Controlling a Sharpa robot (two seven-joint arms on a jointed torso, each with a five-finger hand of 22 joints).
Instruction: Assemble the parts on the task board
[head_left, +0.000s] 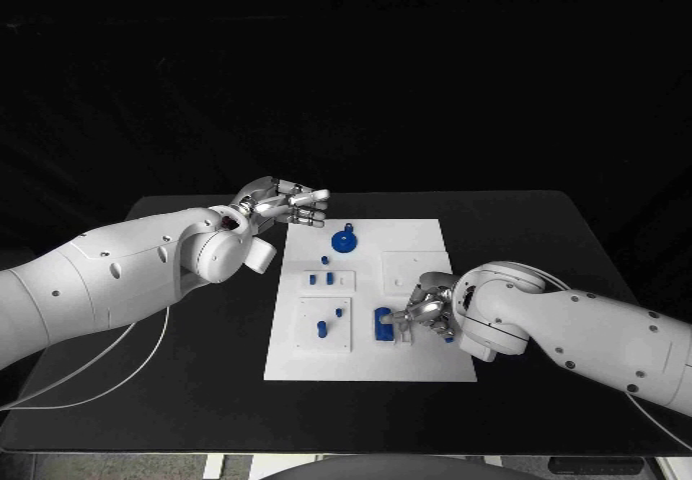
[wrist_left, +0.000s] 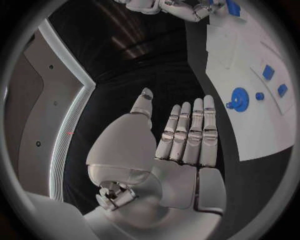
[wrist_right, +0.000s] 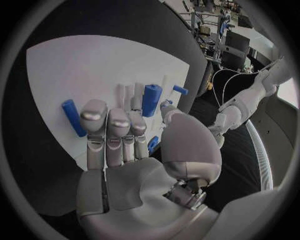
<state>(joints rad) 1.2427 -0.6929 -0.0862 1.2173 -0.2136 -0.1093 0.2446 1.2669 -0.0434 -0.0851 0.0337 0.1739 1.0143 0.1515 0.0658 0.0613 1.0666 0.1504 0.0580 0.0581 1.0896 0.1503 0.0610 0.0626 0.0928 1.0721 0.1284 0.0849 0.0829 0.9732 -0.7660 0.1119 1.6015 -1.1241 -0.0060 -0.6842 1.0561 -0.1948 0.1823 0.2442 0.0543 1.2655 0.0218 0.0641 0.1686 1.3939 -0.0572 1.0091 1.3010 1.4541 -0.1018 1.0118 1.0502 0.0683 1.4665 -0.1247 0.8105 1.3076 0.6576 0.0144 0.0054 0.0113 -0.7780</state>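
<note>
The white task board (head_left: 418, 240) lies mid-table. My right hand (head_left: 426, 310) is low over the board's near right part. Its thumb and a finger are near but do not hold an upright blue part (head_left: 384, 325), seen as a blue cylinder (wrist_right: 150, 99) in the right wrist view. My left hand (head_left: 289, 205) hovers by the board's far left corner, fingers straight and close together, holding nothing. A blue gear (head_left: 343, 240) sits on the far part of the board, also in the left wrist view as the gear (wrist_left: 239, 98).
Small blue blocks (head_left: 327, 272) and two short pegs (head_left: 332, 320) stand on the board's left half. A longer blue piece (wrist_right: 74, 117) lies beside my right fingers. Black table (head_left: 188, 380) surrounds the board.
</note>
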